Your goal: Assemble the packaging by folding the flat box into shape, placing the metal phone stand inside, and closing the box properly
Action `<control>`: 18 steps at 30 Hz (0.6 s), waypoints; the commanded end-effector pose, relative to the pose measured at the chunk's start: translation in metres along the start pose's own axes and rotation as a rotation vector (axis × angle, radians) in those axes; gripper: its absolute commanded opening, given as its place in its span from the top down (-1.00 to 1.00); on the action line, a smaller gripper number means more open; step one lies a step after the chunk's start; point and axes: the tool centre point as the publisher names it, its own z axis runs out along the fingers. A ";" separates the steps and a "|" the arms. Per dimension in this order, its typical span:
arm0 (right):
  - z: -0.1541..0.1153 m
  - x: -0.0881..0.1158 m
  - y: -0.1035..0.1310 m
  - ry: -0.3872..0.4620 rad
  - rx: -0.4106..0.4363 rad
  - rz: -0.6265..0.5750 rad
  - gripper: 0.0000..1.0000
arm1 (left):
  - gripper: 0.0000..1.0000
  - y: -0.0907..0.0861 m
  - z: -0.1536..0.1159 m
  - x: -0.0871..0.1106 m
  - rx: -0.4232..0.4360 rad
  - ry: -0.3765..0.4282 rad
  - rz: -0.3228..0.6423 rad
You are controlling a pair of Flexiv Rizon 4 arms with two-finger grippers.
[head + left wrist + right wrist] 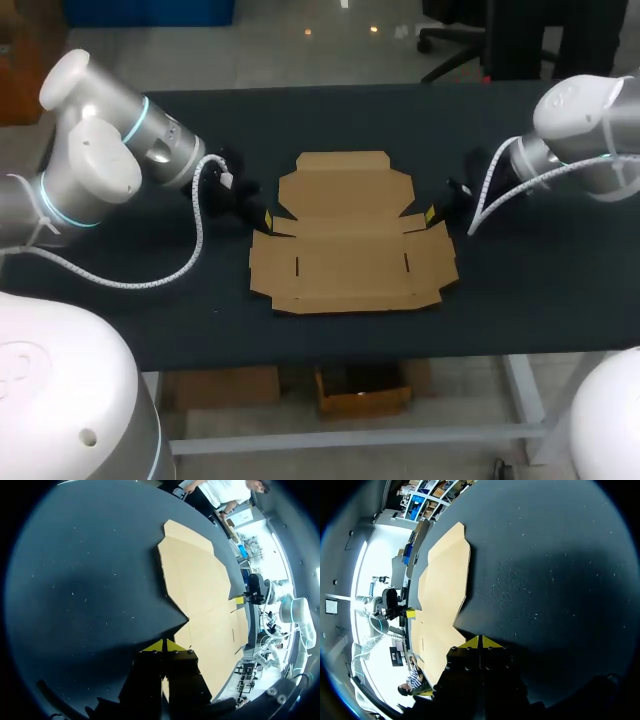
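Note:
A flat, unfolded brown cardboard box (350, 240) lies in the middle of the black table (120, 310). My left gripper (266, 220) sits low at the box's left edge, by the notch between its flaps, with its yellow tips pressed together and nothing between them. In the left wrist view the left gripper (163, 645) touches the table just beside the cardboard (200, 585). My right gripper (431, 214) mirrors it at the box's right edge, also shut and empty. In the right wrist view the right gripper (480, 642) rests beside the cardboard (445, 580). No metal phone stand is visible.
Black tabletop surrounds the box on all sides, with broad bare areas to the left (150, 320) and right (540, 290). White cables loop from each arm over the table near the grippers.

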 end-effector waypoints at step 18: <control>0.009 0.003 0.000 0.014 0.014 -0.009 1.00 | 1.00 -0.003 0.011 -0.004 -0.025 0.004 -0.028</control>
